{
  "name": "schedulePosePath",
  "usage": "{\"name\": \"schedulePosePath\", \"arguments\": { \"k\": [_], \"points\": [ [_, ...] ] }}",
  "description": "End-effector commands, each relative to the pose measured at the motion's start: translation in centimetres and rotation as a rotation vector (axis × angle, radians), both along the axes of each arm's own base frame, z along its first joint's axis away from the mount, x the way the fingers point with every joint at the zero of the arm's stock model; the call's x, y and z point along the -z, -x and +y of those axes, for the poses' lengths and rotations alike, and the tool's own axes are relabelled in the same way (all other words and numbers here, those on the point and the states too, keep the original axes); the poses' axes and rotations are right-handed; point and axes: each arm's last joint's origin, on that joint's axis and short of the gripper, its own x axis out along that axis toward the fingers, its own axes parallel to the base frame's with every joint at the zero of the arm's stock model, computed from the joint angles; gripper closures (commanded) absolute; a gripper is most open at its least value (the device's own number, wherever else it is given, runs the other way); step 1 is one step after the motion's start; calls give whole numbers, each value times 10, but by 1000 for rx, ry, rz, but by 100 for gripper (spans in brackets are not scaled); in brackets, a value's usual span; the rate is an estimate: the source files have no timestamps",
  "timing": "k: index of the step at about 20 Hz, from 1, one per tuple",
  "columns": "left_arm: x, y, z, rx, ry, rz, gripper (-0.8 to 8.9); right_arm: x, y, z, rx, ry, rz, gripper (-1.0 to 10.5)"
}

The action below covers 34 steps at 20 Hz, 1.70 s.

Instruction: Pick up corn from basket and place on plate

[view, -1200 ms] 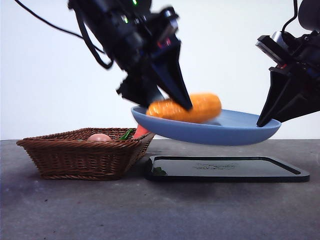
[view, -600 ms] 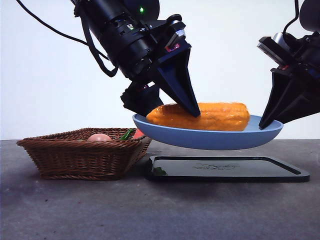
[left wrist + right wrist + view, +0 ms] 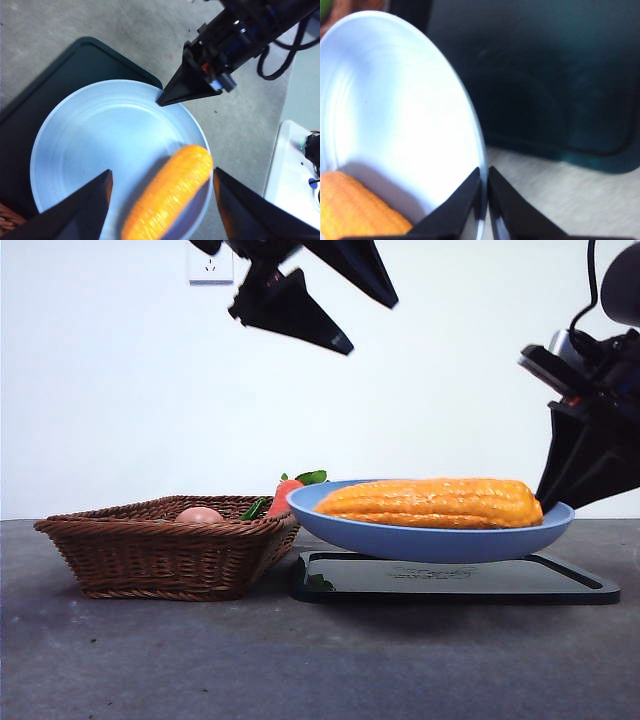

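Observation:
The orange-yellow corn (image 3: 430, 503) lies lengthwise on the blue plate (image 3: 430, 540), which hangs just above the black tray. My right gripper (image 3: 550, 502) is shut on the plate's right rim; in the right wrist view its jaws (image 3: 483, 172) pinch the plate (image 3: 395, 115) edge, with the corn (image 3: 355, 205) beside them. My left gripper (image 3: 372, 327) is open and empty, high above the plate. In the left wrist view it (image 3: 161, 171) hovers over the corn (image 3: 167, 195) and plate (image 3: 100, 145). The wicker basket (image 3: 165, 545) sits at the left.
The basket holds a pinkish egg-like thing (image 3: 200, 514) and a carrot (image 3: 285, 495) with green leaves at its right rim. A flat black tray (image 3: 450, 580) lies under the plate. Grey tabletop stretches in front.
My left gripper has let go of the corn and risen well above the plate. The corn now rests flat on the plate, which has sunk a little and shifted right.

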Motion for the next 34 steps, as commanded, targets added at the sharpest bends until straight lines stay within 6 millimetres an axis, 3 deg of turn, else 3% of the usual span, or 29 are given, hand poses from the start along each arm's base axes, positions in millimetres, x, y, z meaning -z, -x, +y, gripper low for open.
{"name": "schedulePosePath", "arguments": {
  "k": [1, 6, 13, 16, 21, 25, 30, 34],
  "points": [
    [-16, 5, 2, -5, 42, -26, 486, -1, -16, -5, 14, -5, -29, 945],
    [-29, 13, 9, -13, 70, -47, 486, 8, -51, -16, 58, -1, 6, 945],
    [-29, 15, 10, -21, 67, -30, 486, 29, -97, -17, 67, 7, 47, 945],
    [-29, 15, 10, -21, 67, -30, 488, 41, -104, -17, 68, 9, 66, 945],
    [-29, 15, 10, -20, 67, -30, 488, 44, -104, -16, 54, 14, 65, 940],
    [-29, 14, 10, -22, 67, -31, 488, 43, -103, -16, 47, 9, 71, 767],
    [-29, 12, 13, -32, 67, -31, 488, 16, -93, -24, 57, 25, 29, 727],
    [-29, 9, 16, -46, 66, -32, 488, -33, -66, -27, 42, 83, -50, 727]
  ]
}}
